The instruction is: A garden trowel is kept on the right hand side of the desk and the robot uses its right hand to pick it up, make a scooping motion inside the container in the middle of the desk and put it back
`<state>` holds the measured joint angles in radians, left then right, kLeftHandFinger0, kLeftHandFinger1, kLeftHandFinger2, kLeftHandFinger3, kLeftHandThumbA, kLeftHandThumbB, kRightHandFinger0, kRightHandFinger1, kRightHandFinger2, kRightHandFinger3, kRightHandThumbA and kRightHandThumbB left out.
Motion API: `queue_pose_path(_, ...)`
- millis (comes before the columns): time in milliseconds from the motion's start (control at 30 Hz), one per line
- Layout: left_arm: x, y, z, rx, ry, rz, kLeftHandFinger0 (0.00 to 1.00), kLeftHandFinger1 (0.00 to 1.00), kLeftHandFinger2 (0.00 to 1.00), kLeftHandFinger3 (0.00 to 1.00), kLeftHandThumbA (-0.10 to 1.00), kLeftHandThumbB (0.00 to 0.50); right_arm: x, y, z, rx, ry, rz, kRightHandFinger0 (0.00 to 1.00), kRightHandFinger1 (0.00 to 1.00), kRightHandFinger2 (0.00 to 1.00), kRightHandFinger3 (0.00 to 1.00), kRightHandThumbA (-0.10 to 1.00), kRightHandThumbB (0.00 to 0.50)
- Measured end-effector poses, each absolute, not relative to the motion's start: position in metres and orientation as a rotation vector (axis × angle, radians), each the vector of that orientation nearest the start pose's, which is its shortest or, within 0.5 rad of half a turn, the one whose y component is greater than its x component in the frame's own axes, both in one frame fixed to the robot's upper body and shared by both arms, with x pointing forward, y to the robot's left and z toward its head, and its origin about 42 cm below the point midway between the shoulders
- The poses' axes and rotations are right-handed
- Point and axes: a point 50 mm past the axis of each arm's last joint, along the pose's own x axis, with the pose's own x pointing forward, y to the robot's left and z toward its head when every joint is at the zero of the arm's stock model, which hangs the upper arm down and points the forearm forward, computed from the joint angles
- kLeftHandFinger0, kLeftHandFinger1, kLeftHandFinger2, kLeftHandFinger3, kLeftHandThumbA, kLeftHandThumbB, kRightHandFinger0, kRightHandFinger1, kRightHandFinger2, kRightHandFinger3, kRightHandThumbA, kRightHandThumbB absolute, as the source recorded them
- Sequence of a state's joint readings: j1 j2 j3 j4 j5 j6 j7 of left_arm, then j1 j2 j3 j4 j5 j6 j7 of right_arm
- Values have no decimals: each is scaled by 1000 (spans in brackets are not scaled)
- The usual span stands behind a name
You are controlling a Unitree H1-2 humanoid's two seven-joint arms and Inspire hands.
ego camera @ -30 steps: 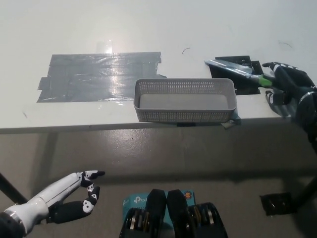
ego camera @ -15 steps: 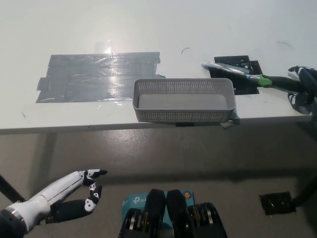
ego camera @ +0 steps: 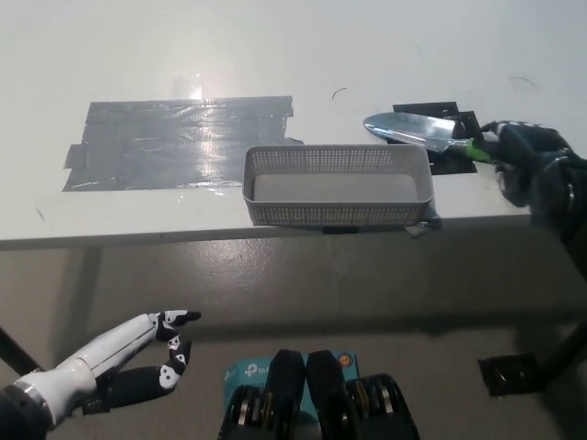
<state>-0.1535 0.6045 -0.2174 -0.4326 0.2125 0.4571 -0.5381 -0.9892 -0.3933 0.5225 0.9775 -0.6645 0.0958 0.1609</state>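
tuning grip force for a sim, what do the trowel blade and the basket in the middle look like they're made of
The trowel blade is likely polished metal: it is silvery and mirrors the light. The basket is probably matte grey moulded plastic: its walls are a fine, regular mesh of holes under a smooth rim.

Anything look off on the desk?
Nothing spilled or broken. The basket sits at the desk's front edge, a tape scrap sticking out by its right corner. The grey tape patch is wrinkled. The right hand grips the trowel; the left hand hovers in front of the desk.
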Motion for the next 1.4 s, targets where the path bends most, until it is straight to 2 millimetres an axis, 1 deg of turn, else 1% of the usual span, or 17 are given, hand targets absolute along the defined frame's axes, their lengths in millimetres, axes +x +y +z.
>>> queue_pose_path(133,294,282,222,821,99,-605,1000,1000,1000,1000,1000,292,557,-254,243,-1449,147,281,1000,1000,1000,1000,550,500)
queue_pose_path(167,294,282,223,822,97,-607,1000,1000,1000,1000,1000,280,559,-252,247,-1455,141,283,1000,1000,1000,1000,483,484)
queue_pose_path(267,294,281,226,824,88,-613,1000,1000,1000,1000,1000,285,563,-253,253,-1465,153,287,1000,1000,1000,1000,450,451)
queue_pose_path(467,296,280,229,828,79,-618,1000,1000,1000,1000,1000,298,563,-263,245,-1475,262,309,1000,1000,1000,1000,507,442)
queue_pose_path(533,297,279,230,830,77,-622,1000,1000,1000,1000,1000,268,562,-267,240,-1484,309,317,1000,1000,1000,1000,526,412)
queue_pose_path(667,299,278,233,832,69,-626,1000,1000,1000,1000,1000,272,563,-269,239,-1506,378,339,1000,1000,1000,1000,534,425)
queue_pose_path(733,300,278,234,833,67,-627,1000,1000,1000,1000,1000,268,566,-268,244,-1506,402,348,1000,1000,1000,1000,537,461)
queue_pose_path(867,300,278,235,833,66,-629,1000,1000,1000,1000,1000,225,567,-268,248,-1500,443,371,1000,1000,1000,1000,554,478)
queue_pose_path(967,299,279,236,833,65,-632,1000,1000,1000,1000,1000,242,568,-265,249,-1503,456,384,1000,1000,1000,1000,551,486)
queue_pose_path(1100,299,279,236,833,65,-633,1000,1000,1000,1000,1000,242,570,-261,251,-1502,466,394,1000,1000,1000,1000,395,302)
queue_pose_path(1133,300,279,237,831,63,-632,1000,1000,1000,1000,1000,248,571,-260,252,-1505,467,395,927,1000,1000,1000,357,252)
queue_pose_path(1167,300,279,237,832,62,-632,1000,1000,1000,1000,1000,249,571,-259,252,-1508,469,395,699,890,1000,1000,305,248)
queue_pose_path(1233,301,279,238,833,59,-632,1000,1000,1000,1000,1000,249,571,-258,252,-1526,474,393,643,811,1000,1000,302,238)
queue_pose_path(1300,302,278,240,834,54,-631,1000,1000,1000,1000,1000,251,571,-257,252,-1546,474,390,499,659,1000,1000,186,276)
queue_pose_path(1333,302,278,241,835,51,-630,1000,1000,1000,1000,1000,250,572,-256,252,-1560,471,387,490,654,1000,1000,185,273)
queue_pose_path(1367,303,278,241,836,48,-629,1000,1000,1000,1000,1000,239,572,-256,253,-1569,468,384,654,849,1000,1000,151,287)
queue_pose_path(1400,303,278,242,837,46,-629,1000,1000,1000,1000,1000,239,572,-255,252,-1578,466,383,699,891,1000,1000,148,292)
